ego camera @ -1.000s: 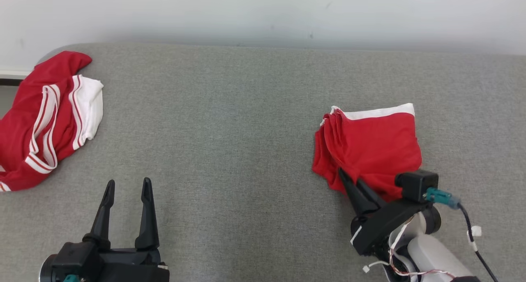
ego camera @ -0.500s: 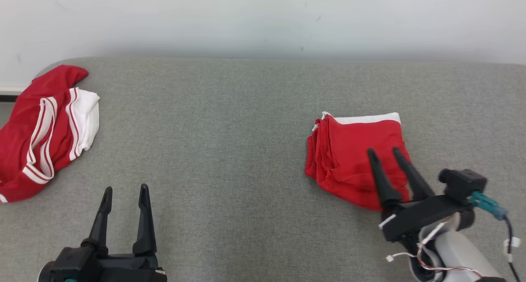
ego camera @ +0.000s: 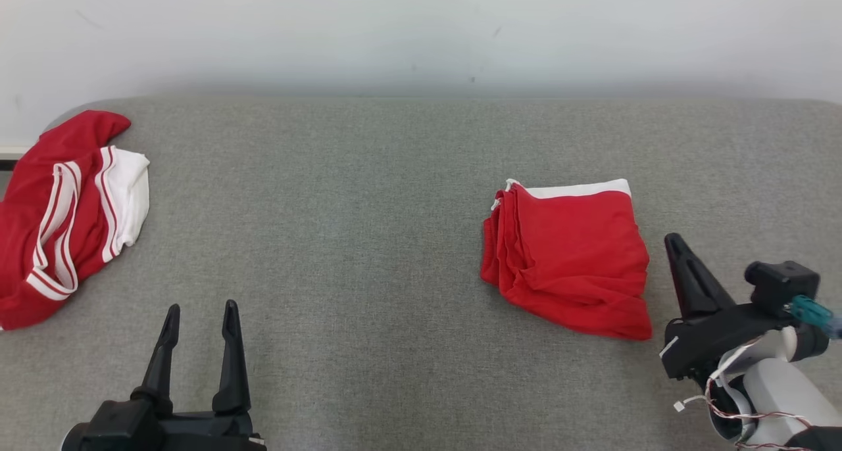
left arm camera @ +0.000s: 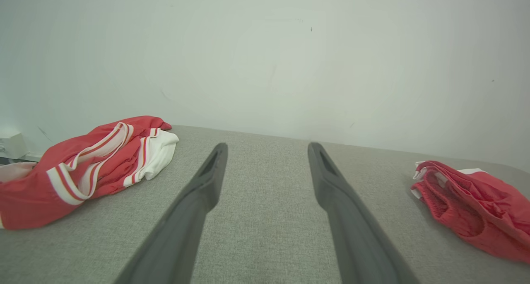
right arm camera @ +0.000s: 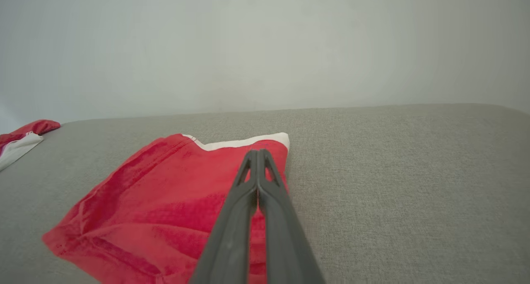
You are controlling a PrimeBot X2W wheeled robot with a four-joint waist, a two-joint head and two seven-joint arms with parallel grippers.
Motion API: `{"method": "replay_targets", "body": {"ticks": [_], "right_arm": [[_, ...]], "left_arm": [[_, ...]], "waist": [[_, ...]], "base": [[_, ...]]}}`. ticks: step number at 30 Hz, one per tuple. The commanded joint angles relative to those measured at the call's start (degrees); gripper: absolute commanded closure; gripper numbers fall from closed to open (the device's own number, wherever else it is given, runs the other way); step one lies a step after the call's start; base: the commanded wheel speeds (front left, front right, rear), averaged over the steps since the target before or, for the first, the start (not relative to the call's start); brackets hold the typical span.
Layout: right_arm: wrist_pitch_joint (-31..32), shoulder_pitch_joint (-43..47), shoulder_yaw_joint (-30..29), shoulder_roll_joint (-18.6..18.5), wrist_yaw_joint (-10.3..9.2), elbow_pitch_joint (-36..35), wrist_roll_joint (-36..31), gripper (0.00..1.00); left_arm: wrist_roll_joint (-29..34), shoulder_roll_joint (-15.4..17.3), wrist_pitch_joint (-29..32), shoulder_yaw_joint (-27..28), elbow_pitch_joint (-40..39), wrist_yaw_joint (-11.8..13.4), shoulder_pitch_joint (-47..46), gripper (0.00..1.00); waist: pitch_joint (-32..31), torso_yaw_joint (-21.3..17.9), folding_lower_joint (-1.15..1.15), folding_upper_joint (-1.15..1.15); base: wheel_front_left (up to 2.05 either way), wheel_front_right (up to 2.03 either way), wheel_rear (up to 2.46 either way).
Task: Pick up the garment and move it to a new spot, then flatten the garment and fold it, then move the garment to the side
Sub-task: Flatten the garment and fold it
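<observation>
Final step: folded red cloth garment [ego camera: 572, 260] is lying aside; right gripper [ego camera: 672, 242], pinched together and empty, is hovering beside it; left gripper [ego camera: 201, 308] is gaping; tidying the garment seemingly next.

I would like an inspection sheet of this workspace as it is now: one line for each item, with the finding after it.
Surface: grey fabric-covered table, flat, no stains seen.
Job's things: folded red garment lies on the right half; crumpled red and white garment lies at the left end.
Clutter: nothing seen.
Grippers: left gripper open, empty, over bare surface; right gripper shut, empty, just right of the folded red garment, apart from it.
Cables: teal-plugged cable and thin wires at the right wrist, off both garments.
Surroundings: white wall behind the table.
</observation>
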Motion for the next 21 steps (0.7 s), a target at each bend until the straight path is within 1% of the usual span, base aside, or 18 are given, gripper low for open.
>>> {"method": "replay_targets", "body": {"ticks": [1, 8, 11, 16, 21], "right_arm": [[-0.24, -0.87, 1.12, -0.13, -0.14, 1.49, -0.76, 1.00], [-1.58, -4.49, 5.97, 2.67, -0.14, 10.67, -0.96, 1.00], [-2.16, -5.49, 8.00, 4.91, -0.14, 13.48, -0.87, 1.00], [-2.57, -6.39, 11.52, 8.87, -0.14, 15.58, -0.34, 1.00], [-2.59, -6.76, 13.92, 12.11, -0.14, 15.07, -1.66, 1.00]], "left_arm": [[0.55, -0.01, -0.19, -0.03, 0.13, -0.29, -0.37, 0.00], [0.07, -0.01, -0.19, -1.29, 0.88, -0.49, -1.15, 0.00], [-0.21, -0.01, -0.18, -1.44, 1.22, -0.56, -1.12, 0.00], [-0.30, -0.02, -0.18, -1.23, 1.45, -0.70, -1.36, 0.00], [-0.44, -0.02, -0.19, -1.52, 1.75, -0.82, -1.87, 0.00]], "waist": [[0.33, 0.45, 0.00, 0.00], [1.23, 2.51, 0.00, 0.00], [1.48, 3.37, 0.00, 0.00], [1.84, 4.01, 0.00, 0.00], [2.09, 4.29, 0.00, 0.00]], "base": [[0.00, 0.00, 0.00], [0.00, 0.00, 0.00], [0.00, 0.00, 0.00], [0.00, 0.00, 0.00], [0.00, 0.00, 0.00]]}}
